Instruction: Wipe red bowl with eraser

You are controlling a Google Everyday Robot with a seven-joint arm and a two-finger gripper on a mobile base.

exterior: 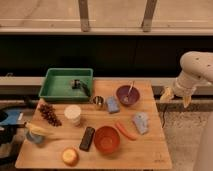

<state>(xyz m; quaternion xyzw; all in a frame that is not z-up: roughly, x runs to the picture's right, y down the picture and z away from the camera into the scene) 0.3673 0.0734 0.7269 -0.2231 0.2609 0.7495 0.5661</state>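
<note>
The red bowl (106, 139) sits near the front of the wooden table (150, 152), round and orange-red. Just left of it, almost touching, lies the eraser (87, 138), a flat black block. My gripper (175, 97) hangs off the table's right edge, level with the purple bowl, well away from both. Its two yellowish fingers (166, 94) point down and stand apart, open, with nothing between them.
A green tray (66, 84) stands at the back left. Also on the table: a purple bowl with a spoon (127, 94), a metal cup (98, 102), two light blue blocks (112, 104) (140, 122), a carrot (126, 131), a white cup (73, 114), grapes (49, 113), a banana (37, 130), an apple (70, 156).
</note>
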